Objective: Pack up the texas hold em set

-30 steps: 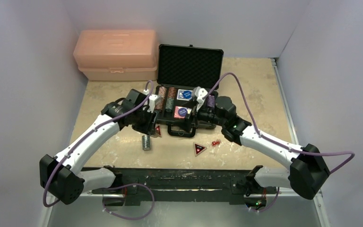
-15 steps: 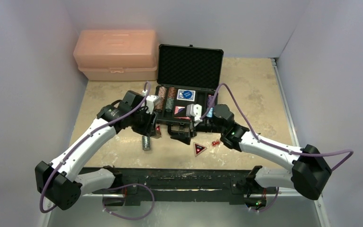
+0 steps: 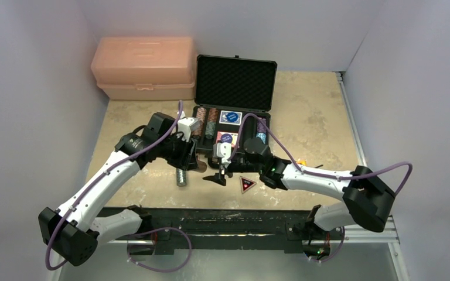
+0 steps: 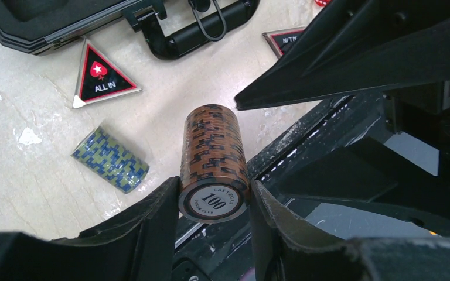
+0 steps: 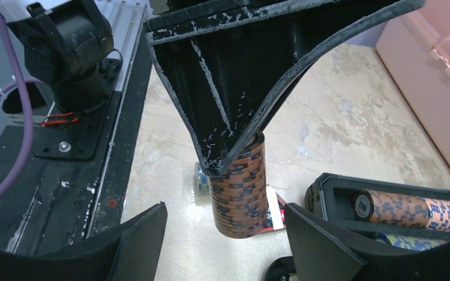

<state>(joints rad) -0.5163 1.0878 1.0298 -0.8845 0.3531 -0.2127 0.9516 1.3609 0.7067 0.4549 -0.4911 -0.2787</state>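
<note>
Mottled beige tabletop [image 3: 304, 111]: left gripper [image 4: 214, 196] clamps a ribbed brown cylindrical chip stack [image 4: 213, 146] off the surface, just in front of the open foam-lined black case [image 3: 234, 82]. Right gripper [image 5: 224, 213] spread wide, facing stack, w/o touching.

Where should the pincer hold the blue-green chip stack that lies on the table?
Probably at mid-length, across the round sides of the blue-green chip stack, coming from above: it lies on its side, with bare table along both flanks.

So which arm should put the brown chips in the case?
Right. The left gripper holds the brown chips near the case; the right gripper is open, coming to take them.
</note>
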